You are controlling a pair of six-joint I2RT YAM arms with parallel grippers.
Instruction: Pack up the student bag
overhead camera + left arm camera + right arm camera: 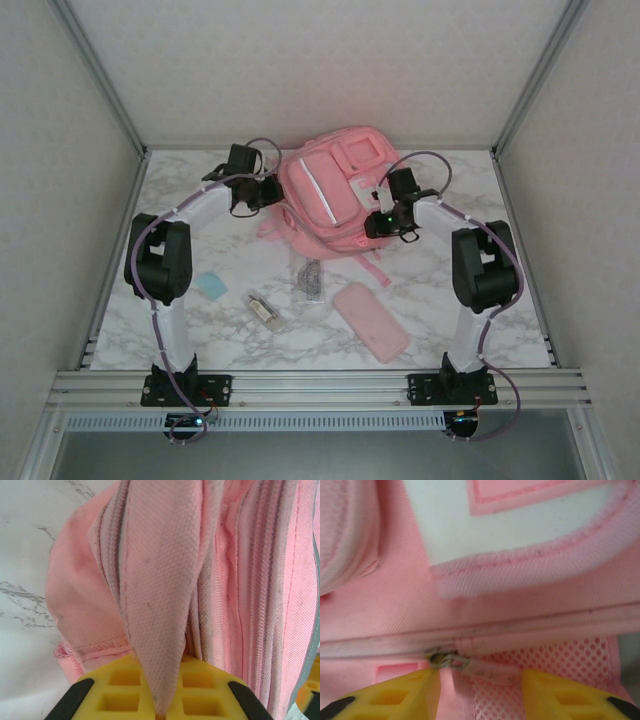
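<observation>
The student bag (335,190), a big pink backpack with white trim, lies at the back middle of the table. My left gripper (266,190) is at its left edge. In the left wrist view that gripper (159,687) is shut on a pink fabric strap (160,580) of the bag, pinched between the yellow fingers (120,690). My right gripper (385,222) is at the bag's right side. In the right wrist view it (480,692) stands open, with the metal zipper slider and its pale pull tab (475,667) lying between the fingers (555,692), not gripped. Pink mesh (560,655) shows below the zipper line.
On the marble table in front of the bag lie a small blue flat item (210,284), a small tube (264,309), a clear packet (309,280) and a flat oblong pink pencil case (370,320). Frame posts and white walls bound the table.
</observation>
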